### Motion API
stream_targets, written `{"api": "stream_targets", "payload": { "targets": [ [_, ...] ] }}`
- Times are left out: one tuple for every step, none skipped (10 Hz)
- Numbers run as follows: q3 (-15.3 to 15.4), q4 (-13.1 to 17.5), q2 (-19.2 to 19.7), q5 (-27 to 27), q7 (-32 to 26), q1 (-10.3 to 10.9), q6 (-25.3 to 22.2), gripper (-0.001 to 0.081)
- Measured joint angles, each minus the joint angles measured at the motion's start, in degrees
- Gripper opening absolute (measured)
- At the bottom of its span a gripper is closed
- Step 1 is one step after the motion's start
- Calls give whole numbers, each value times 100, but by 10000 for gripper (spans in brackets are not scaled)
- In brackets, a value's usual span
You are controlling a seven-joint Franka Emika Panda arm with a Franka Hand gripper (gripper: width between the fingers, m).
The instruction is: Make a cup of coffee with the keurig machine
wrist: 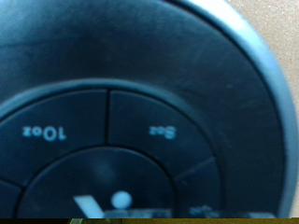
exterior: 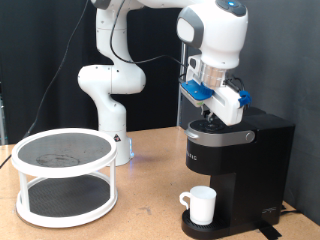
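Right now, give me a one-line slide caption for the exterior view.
Tool just above the top of the keurig machine, white cup waiting on its drip base.

So the keurig machine [exterior: 238,160] sits on the counter [exterior: 140,225] at the exterior view's right, and the cup [exterior: 201,205] is parked on its drip base, under the overhanging front of the brewer. The gripper [exterior: 211,118] is right above the machine's lid, close over the button panel [wrist: 112,154]; the wrist view is basically filled by that panel, with the 10oz button [wrist: 47,132] beside the 8oz button [wrist: 164,130]. Over at the exterior view's left, well apart from the machine, there's a two-tier round rack [exterior: 64,175] on the counter. The arm's base [exterior: 105,100] stands behind, between rack and machine.
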Motion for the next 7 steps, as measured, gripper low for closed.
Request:
{"api": "stream_targets", "payload": {
  "targets": [
    [2,36,59,-51,36,25,27,0],
    [4,77,101,-93,72,52,27,0],
    [5,135,150,-145,116,85,9,0],
    [8,171,181,-175,123,118,-2,0],
    [18,176,185,-180,122,138,-2,0],
    [38,173,184,-180,68,151,2,0],
    [62,150,159,-179,-87,151,3,0]
  ]
}}
